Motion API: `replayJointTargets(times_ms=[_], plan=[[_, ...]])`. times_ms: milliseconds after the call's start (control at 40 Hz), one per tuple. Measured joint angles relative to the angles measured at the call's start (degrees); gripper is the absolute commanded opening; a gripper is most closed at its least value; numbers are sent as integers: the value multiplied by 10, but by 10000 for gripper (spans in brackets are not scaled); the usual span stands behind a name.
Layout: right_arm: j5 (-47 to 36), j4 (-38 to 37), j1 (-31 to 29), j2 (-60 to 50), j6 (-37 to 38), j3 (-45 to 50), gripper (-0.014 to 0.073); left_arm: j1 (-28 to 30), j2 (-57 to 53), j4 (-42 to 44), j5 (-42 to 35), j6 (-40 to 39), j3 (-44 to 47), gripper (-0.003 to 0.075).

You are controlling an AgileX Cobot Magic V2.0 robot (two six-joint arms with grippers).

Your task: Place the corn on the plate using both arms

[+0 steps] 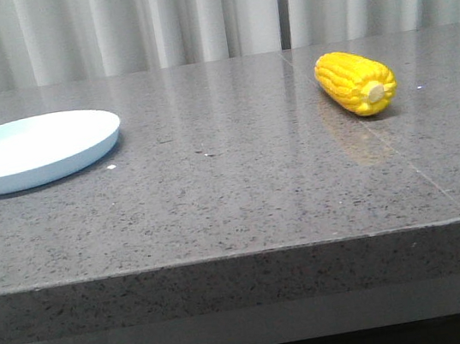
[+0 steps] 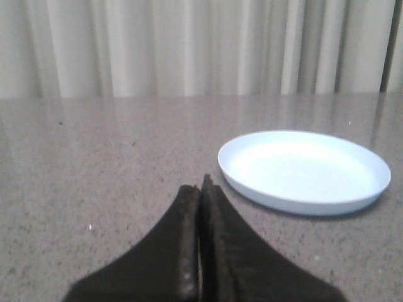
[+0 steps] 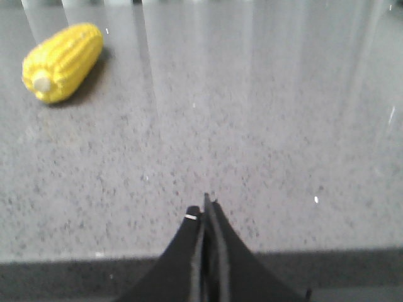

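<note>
My left gripper (image 2: 201, 189) has its fingers pressed together, holding nothing, well above the grey stone table (image 1: 217, 200). The plate (image 2: 304, 171) sits ahead of those fingertips and off to one side, apart from them, resting flat on the table with nothing in it. My right gripper (image 3: 206, 204) is likewise pinched together and holds nothing, near the table's front edge. The corn (image 3: 62, 61) lies on its side well ahead of that gripper, pale cut end turned toward it, well apart from the plate.
</note>
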Motion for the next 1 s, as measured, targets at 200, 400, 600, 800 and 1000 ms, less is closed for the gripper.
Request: replayJointTargets(times_ms=[200,400,600,800,1000], plan=[[2,0,0,0,0,-76,-61,0,0,-1,-15,0,-65,-20],[74,0,0,13,0,-207,-61,0,22,13,95,0,-196,-20],[113,0,0,109,0,-304,-90,0,116,42,161,0,-261,-20],[114,0,0,183,0,-329,-89,0,161,46,174,0,-268,-19],[115,0,0,186,0,-329,122,0,161,46,174,0,-269,139]])
